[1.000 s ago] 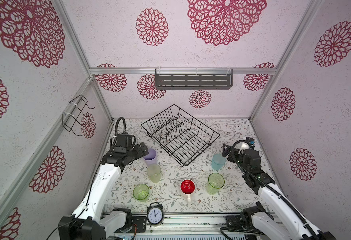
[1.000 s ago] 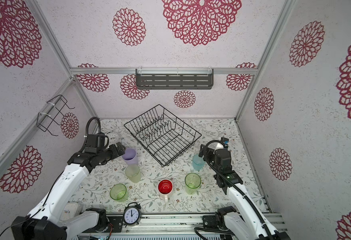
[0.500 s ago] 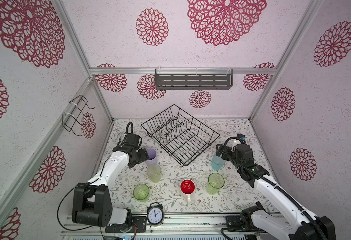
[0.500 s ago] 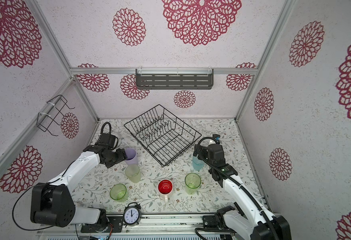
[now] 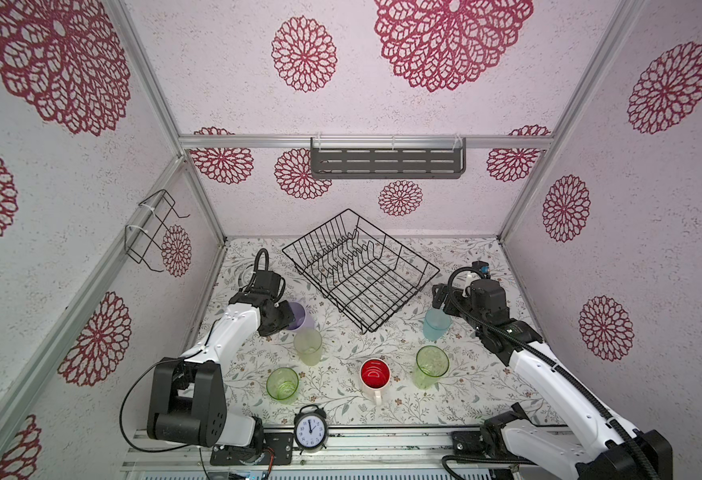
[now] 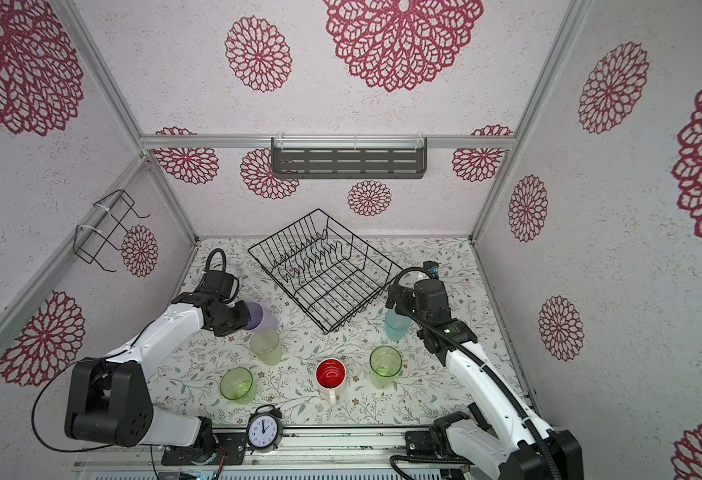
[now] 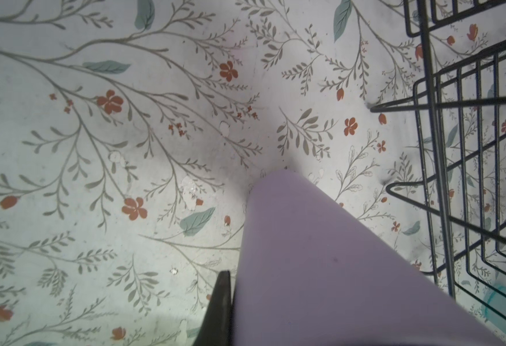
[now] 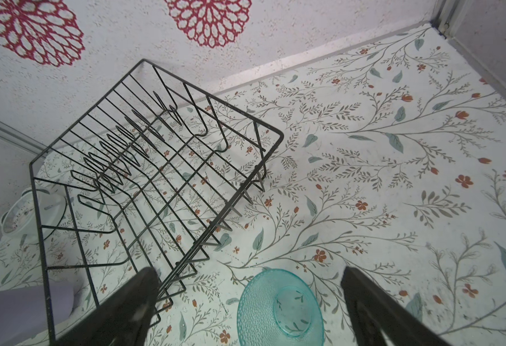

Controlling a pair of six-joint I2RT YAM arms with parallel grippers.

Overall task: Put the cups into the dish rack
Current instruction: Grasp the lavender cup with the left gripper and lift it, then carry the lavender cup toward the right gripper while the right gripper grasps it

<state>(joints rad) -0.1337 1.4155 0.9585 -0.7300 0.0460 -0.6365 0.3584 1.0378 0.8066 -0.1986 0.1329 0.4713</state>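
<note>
Top views: note left jaws clamped on the rim wall of the lilac tumbler (image 5: 297,316), near the left edge of the tabletop (image 5: 486,386). Judge the tumbler tipped, mouth toward the wrist. Place the dish rack (image 5: 403,302) at about 2 o'clock from it, near, no cup inside. Note right jaws spread wide over the light-blue tumbler (image 6: 397,326), gripping nothing; rack at about 10 o'clock from that cup. Count yellowish tumbler (image 5: 308,347), left green tumbler (image 5: 283,384), right green tumbler (image 5: 431,365) and mug (image 5: 374,376) upright toward 6 o'clock of the rack, all outside it.

Left wrist: see lilac wall (image 7: 320,263) with one dark finger (image 7: 221,302) flat against its outside; other finger hidden. Rack wires (image 7: 470,179) close beyond.

Right wrist: see light-blue tumbler (image 8: 280,308) mouth-up between the fingers (image 8: 132,305), apart from both.

Judge next move: lift lilac, carry toward 2 o'clock; left arm nearer.
</note>
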